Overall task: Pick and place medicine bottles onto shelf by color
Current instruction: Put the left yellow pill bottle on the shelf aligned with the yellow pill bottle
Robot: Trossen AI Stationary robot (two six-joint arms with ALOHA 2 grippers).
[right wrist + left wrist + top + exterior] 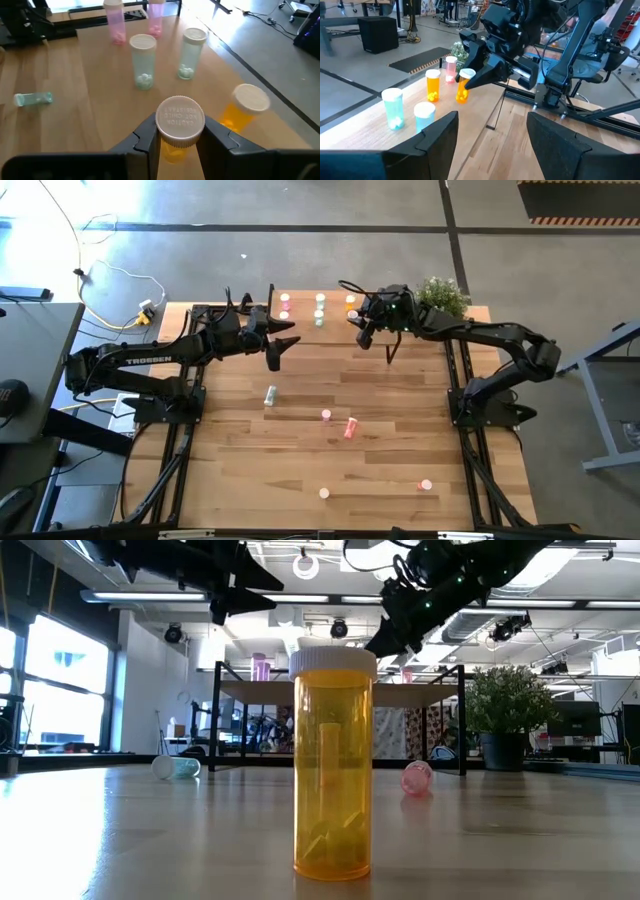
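The shelf [302, 307] stands at the table's far edge. Upright on it are two pink bottles [115, 20], two pale green bottles [143, 60] and one orange bottle [246, 107]. My right gripper [180, 136] is shut on a second orange bottle [462, 86] over the shelf's right part, next to the standing orange one. Whether its bottom touches the board, I cannot tell. My left gripper [492, 125] hovers open just near of the shelf, touching nothing. Another orange bottle [333, 765] stands upright on the table near its front edge. My right gripper pinches the orange bottle between its two fingers [142, 140] just under the white cap [180, 120]. The fingers come from the table's right side, slanting down. The bottle hangs nearly upright below them, cap up, leaning a little.
Loose bottles are spread over the tabletop: a pale green one lying on its side [270, 394], a pink one [326, 416], a red-pink one lying down [350, 428] and a pink one [425, 485] at the near right. A potted plant [441, 295] stands at the far right.
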